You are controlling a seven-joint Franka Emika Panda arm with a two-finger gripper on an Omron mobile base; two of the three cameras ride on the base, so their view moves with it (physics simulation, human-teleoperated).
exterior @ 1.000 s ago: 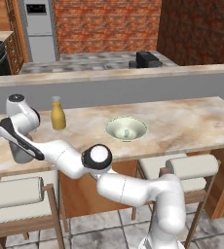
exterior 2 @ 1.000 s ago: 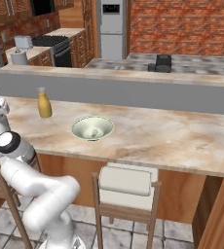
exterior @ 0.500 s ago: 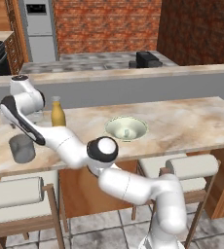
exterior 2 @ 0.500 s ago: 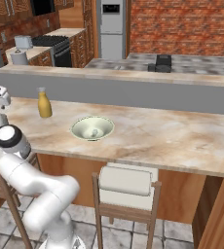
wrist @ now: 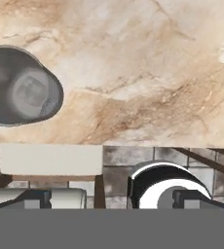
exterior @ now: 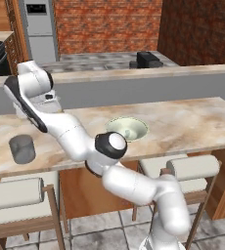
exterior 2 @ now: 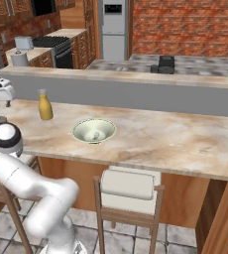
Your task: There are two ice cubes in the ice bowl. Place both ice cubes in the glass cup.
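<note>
Standing on the veined marble counter [exterior: 192,119], the grey translucent cup [exterior: 22,148] sits well left of the shallow round bowl [exterior: 127,129]. From the right, the bowl [exterior 2: 94,131] lies near a yellow bottle [exterior 2: 45,105]. Looking down, the cup [wrist: 21,85] appears cylindrical; the claw is open wide.

Glass cup [exterior: 22,148] left on counter [exterior: 192,122]; ice bowl [exterior: 127,129] centre.

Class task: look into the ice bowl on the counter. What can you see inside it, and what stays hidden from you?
Inside the ice bowl one small pale lump lies near the middle, probably ice. Whether it is one cube or two cannot be told; the near wall hides part of the bowl's inside.
</note>
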